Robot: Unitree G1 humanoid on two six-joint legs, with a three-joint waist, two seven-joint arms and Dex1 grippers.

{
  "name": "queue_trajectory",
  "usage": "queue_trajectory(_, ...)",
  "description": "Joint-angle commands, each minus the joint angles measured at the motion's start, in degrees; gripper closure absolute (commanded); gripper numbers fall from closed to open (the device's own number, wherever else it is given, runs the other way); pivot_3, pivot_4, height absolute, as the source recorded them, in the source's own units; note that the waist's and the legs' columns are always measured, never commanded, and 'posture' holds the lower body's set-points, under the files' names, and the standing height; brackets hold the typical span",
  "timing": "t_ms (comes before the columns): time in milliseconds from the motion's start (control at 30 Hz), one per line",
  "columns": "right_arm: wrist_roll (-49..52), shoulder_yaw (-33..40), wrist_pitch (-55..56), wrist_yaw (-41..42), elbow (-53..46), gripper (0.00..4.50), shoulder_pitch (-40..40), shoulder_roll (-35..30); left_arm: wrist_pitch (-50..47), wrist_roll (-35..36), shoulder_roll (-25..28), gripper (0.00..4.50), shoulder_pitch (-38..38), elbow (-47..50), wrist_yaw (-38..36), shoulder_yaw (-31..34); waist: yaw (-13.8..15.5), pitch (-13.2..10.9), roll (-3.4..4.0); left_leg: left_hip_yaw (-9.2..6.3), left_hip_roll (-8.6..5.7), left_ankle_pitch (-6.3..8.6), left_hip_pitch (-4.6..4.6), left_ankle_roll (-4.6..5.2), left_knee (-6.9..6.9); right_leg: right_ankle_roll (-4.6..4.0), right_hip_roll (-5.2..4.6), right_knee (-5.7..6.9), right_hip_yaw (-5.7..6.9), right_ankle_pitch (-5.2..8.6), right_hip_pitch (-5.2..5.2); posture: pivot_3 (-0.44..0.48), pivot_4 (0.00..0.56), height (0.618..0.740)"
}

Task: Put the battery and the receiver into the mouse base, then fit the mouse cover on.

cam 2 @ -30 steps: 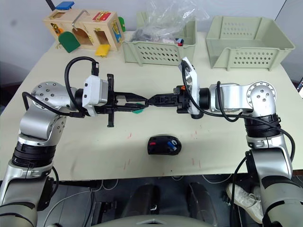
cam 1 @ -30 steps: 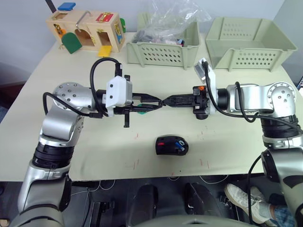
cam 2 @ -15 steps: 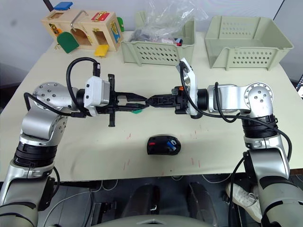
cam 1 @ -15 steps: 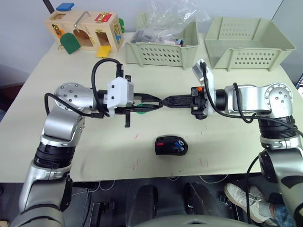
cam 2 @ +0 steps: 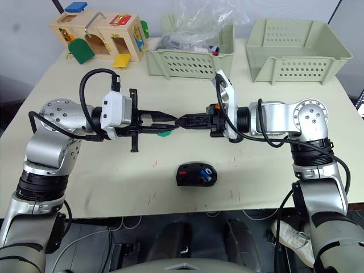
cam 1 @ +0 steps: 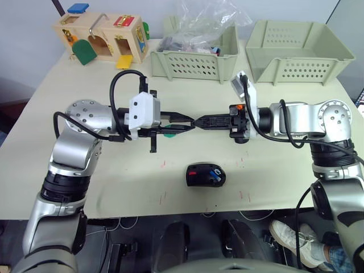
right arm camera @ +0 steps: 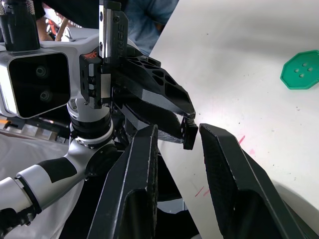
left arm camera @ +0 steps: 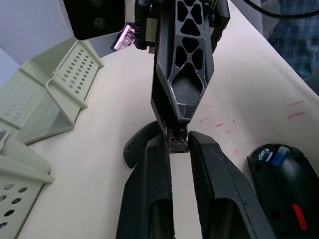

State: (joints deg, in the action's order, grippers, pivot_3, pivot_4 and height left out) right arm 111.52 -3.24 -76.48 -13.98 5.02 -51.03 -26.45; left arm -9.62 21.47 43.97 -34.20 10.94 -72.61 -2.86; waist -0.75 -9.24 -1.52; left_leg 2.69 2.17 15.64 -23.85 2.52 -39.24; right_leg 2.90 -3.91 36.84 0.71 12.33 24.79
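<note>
Left pincer [cam 1: 190,124]: held above mid-worktop, tip to tip with the right one; its fingers [left arm camera: 149,169] stand slightly apart with a small dark piece, likely the receiver [left arm camera: 177,144], between their tips.
Right pincer [cam 1: 199,121]: fingers [right arm camera: 222,149] parted, released, bracketing the same piece from the opposite side; contact cannot be told.
Mouse base [cam 1: 206,174]: on the worktop [cam 1: 114,187] towards the near edge, below the meeting pincers, hollow side up, red patch showing.
Battery [cam 1: 215,173]: blue, lying inside the base's hollow beside the red patch.
Mouse cover [left arm camera: 137,144]: glossy black shell flat on the worktop under the pincers, seen from the left wrist.
Green disc [right arm camera: 300,69]: on the worktop just under the left pincer.
Baskets [cam 1: 196,57]: two pale green ones along the far edge; one holds a clear plastic bag [cam 1: 205,23].
Wooden toy box [cam 1: 102,37]: far left corner.
</note>
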Motion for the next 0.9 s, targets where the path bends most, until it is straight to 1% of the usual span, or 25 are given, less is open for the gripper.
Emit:
queue_trajectory(33, 1.5, 2.6, 0.5, 0.3, -1.5, 4.44, 0.1, 0.2, 0.4, 0.1, 0.2, 4.46, -0.8, 1.0, 0.3, 0.3, 0.0, 0.0, 0.00, 0.00, 0.00, 0.00, 0.00, 0.00, 0.00, 0.00, 0.00, 0.00, 0.00, 0.00, 0.00, 0.000, 0.150, 0.740)
queue_trajectory(333, 1.5, 2.6, 0.4, 0.2, -1.7, 4.44, 0.3, 0.6, 1.0, -0.3, -0.1, 4.46, -0.3, 1.4, 0.8, 0.0, 0.0, 0.0, 0.00, 0.01, 0.00, 0.00, 0.00, 0.00, 0.00, 0.00, 0.00, 0.00, -0.01, 0.00, 0.00, 0.000, 0.150, 0.740)
queue_trajectory(400, 1.5, 2.6, 0.3, 0.2, -1.5, 4.44, 0.2, 0.5, -0.8, 0.9, 0.3, 4.46, 0.2, 1.8, 0.6, 0.2, 0.0, 0.0, 0.00, 0.01, 0.00, 0.00, 0.00, 0.00, 0.00, 0.00, 0.00, 0.00, -0.01, 0.00, 0.00, 0.000, 0.150, 0.740)
queue_trajectory(467, 1.5, 2.5, 0.0, 0.3, -1.4, 4.50, 0.1, 0.0, -5.2, 3.7, 0.4, 3.45, 0.7, 2.6, 1.2, 1.1, 0.0, 0.0, 0.00, 0.01, 0.00, 0.00, 0.00, 0.00, 0.00, 0.00, 0.00, 0.00, -0.01, 0.00, 0.00, 0.000, 0.150, 0.740)
queue_trajectory(500, 1.5, 2.3, -0.2, 0.4, -1.5, 4.50, 0.0, -0.6, -8.5, 5.5, 0.5, 3.09, 0.9, 3.0, 2.2, 1.9, 0.0, 0.0, 0.00, 0.00, 0.00, 0.00, 0.00, 0.00, 0.00, 0.00, 0.00, 0.00, -0.01, 0.00, 0.00, 0.000, 0.150, 0.740)
queue_trajectory(533, 1.5, 2.2, -0.4, 0.5, -1.5, 4.50, 0.0, -1.1, -10.8, 6.6, 0.5, 2.45, 0.9, 3.4, 2.9, 2.4, -0.1, 0.0, 0.00, 0.00, 0.01, 0.00, 0.00, 0.00, 0.00, 0.00, 0.00, 0.00, -0.01, 0.00, 0.00, 0.000, 0.150, 0.740)
queue_trajectory(567, 1.5, 2.1, -0.6, 0.6, -1.5, 4.50, -0.1, -1.9, -13.4, 8.1, 0.9, 2.17, 1.2, 3.9, 3.2, 2.8, 0.0, 0.0, 0.00, -0.01, 0.01, 0.00, 0.00, 0.00, 0.00, 0.00, 0.00, 0.00, -0.01, 0.00, 0.01, 0.000, 0.150, 0.740)
queue_trajectory(600, 1.5, 1.8, -0.9, 0.5, -1.5, 4.50, -0.2, -3.3, -16.9, 10.7, 1.3, 1.46, 1.7, 4.7, 3.3, 3.5, 0.0, 0.0, 0.00, -0.02, 0.02, 0.00, -0.01, 0.00, 0.00, 0.01, 0.00, 0.00, 0.00, 0.00, 0.01, 0.000, 0.150, 0.740)
queue_trajectory(633, 1.5, 0.6, -1.9, 0.4, -2.2, 4.50, -0.8, -6.2, -19.8, 12.9, 1.8, 1.27, 2.8, 5.4, 3.3, 4.1, 0.0, 0.0, 0.01, -0.02, 0.02, 0.00, -0.01, 0.00, 0.00, 0.01, 0.00, 0.00, 0.00, 0.00, 0.01, 0.000, 0.150, 0.740)
queue_trajectory(700, 1.5, -1.1, -2.7, 0.6, -3.0, 4.50, -1.5, -9.8, -23.1, 15.4, 2.5, 0.32, 3.9, 6.4, 3.7, 4.9, 0.0, 0.0, 0.03, -0.02, 0.05, 0.00, -0.01, 0.00, 0.01, 0.01, -0.04, -0.01, -0.01, 0.00, 0.01, 0.000, 0.150, 0.740)
queue_trajectory(733, 1.5, -2.5, -4.3, 1.3, -3.8, 4.50, -2.7, -13.0, -23.3, 15.3, 3.0, 0.06, 5.9, 6.9, 2.9, 4.4, 0.0, 0.0, 0.07, -0.01, 0.05, 0.00, -0.01, 0.00, 0.01, 0.01, -0.04, -0.02, -0.02, 0.00, 0.01, 0.000, 0.150, 0.740)
queue_trajectory(800, 1.5, -5.1, -6.4, 3.3, -4.8, 4.50, -5.0, -17.9, -23.2, 15.0, 3.6, 0.06, 9.1, 7.6, 1.7, 3.3, -0.1, -0.1, 0.09, 0.03, 0.00, 0.00, -0.01, 0.00, 0.02, 0.02, -0.04, -0.04, -0.04, 0.00, 0.02, 0.000, 0.150, 0.740)
queue_trajectory(900, 1.5, -8.2, -8.5, 6.2, -5.3, 4.50, -7.9, -22.4, -21.3, 13.4, 3.6, 0.06, 11.8, 7.0, 0.1, 1.5, -0.1, -0.1, 0.20, 0.02, 0.06, 0.00, 0.02, 0.00, 0.05, -0.01, 0.11, -0.02, -0.06, 0.01, 0.06, 0.000, 0.150, 0.740)
